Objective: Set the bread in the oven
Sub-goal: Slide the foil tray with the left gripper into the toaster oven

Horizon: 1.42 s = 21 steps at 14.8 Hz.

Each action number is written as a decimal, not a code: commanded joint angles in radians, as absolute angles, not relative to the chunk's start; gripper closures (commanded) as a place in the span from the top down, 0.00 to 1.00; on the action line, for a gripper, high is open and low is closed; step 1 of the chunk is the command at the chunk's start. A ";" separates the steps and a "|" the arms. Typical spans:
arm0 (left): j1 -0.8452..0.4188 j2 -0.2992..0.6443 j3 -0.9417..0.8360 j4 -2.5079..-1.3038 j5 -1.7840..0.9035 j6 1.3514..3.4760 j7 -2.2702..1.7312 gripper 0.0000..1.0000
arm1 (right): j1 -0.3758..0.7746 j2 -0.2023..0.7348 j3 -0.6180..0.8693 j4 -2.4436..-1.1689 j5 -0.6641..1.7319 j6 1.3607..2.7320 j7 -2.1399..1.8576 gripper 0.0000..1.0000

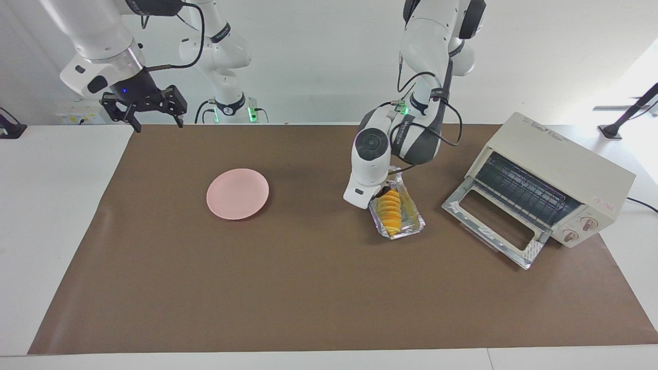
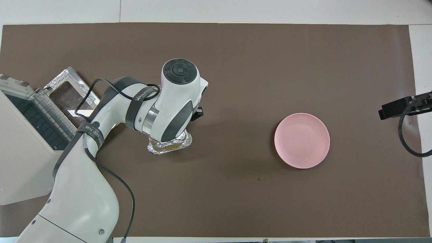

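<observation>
The bread (image 1: 389,210), a row of yellow-orange slices, lies in a crinkled foil tray (image 1: 406,222) on the brown mat, between the pink plate and the oven. My left gripper (image 1: 380,194) is shut on the tray's rim at the end nearer to the robots. In the overhead view the left hand covers the bread and only the foil tray's (image 2: 168,147) nearer end shows. The cream oven (image 1: 558,172) stands at the left arm's end, its glass door (image 1: 493,222) dropped open and the rack bare. My right gripper (image 1: 158,126) waits open over the mat's edge.
A round pink plate (image 1: 237,193) lies on the mat toward the right arm's end. The oven door's (image 2: 72,98) tip lies close to the tray. Only a dark part of the right gripper (image 2: 395,108) shows in the overhead view.
</observation>
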<state>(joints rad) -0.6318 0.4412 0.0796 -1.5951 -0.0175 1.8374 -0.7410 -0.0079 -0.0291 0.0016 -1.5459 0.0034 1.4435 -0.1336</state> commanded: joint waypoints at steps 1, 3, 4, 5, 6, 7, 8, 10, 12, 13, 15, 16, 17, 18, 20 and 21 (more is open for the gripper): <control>-0.627 0.405 0.182 -1.583 -0.026 1.801 -0.744 0.00 | -0.026 -0.052 0.011 -1.571 0.020 1.437 -0.118 1.00; -0.626 0.400 0.271 -1.583 -0.029 1.802 -0.741 0.00 | -0.028 -0.052 0.011 -1.569 0.020 1.437 -0.121 1.00; -0.615 0.402 0.296 -1.583 -0.034 1.807 -0.741 0.00 | -0.028 -0.054 0.011 -1.568 0.018 1.440 -0.118 1.00; -0.586 0.403 0.304 -1.585 -0.032 1.818 -0.738 0.00 | -0.031 -0.052 0.011 -1.566 0.018 1.446 -0.118 1.00; -0.542 0.405 0.304 -1.585 -0.032 1.822 -0.735 0.00 | -0.037 -0.052 0.011 -1.566 0.018 1.448 -0.117 1.00; -0.511 0.405 0.304 -1.586 -0.031 1.824 -0.730 0.00 | -0.037 -0.052 0.011 -1.565 0.014 1.445 -0.118 1.00; -0.480 0.405 0.304 -1.589 -0.029 1.819 -0.715 0.00 | -0.037 -0.052 0.012 -1.568 0.014 1.437 -0.120 1.00; -0.436 0.403 0.304 -1.597 -0.029 1.812 -0.658 0.00 | -0.028 -0.052 0.017 -1.566 0.014 1.434 -0.123 1.00; -0.400 0.400 0.304 -1.611 -0.029 1.827 -0.635 0.00 | -0.026 -0.057 0.017 -1.568 0.014 1.431 -0.123 1.00; -0.396 0.399 0.304 -1.614 -0.029 1.825 -0.634 0.00 | -0.026 -0.057 0.017 -1.568 0.014 1.431 -0.123 1.00; -0.387 0.388 0.305 -1.638 -0.031 1.824 -0.635 0.00 | -0.029 -0.057 0.017 -1.568 0.014 1.431 -0.123 1.00; -0.368 0.388 0.305 -1.640 -0.031 1.813 -0.637 0.00 | -0.029 -0.057 0.017 -1.568 0.014 1.431 -0.123 1.00; -0.362 0.388 0.305 -1.638 -0.031 1.801 -0.637 0.00 | -0.029 -0.057 0.017 -1.568 0.014 1.431 -0.123 1.00; -0.359 0.387 0.307 -1.638 -0.031 1.793 -0.637 0.00 | -0.028 -0.057 0.017 -1.568 0.014 1.430 -0.123 1.00; -0.341 0.387 0.307 -1.640 -0.029 1.795 -0.627 0.00 | -0.028 -0.057 0.017 -1.569 0.014 1.430 -0.123 1.00; -0.338 0.385 0.308 -1.641 -0.029 1.795 -0.623 0.00 | -0.028 -0.057 0.017 -1.568 0.014 1.431 -0.123 1.00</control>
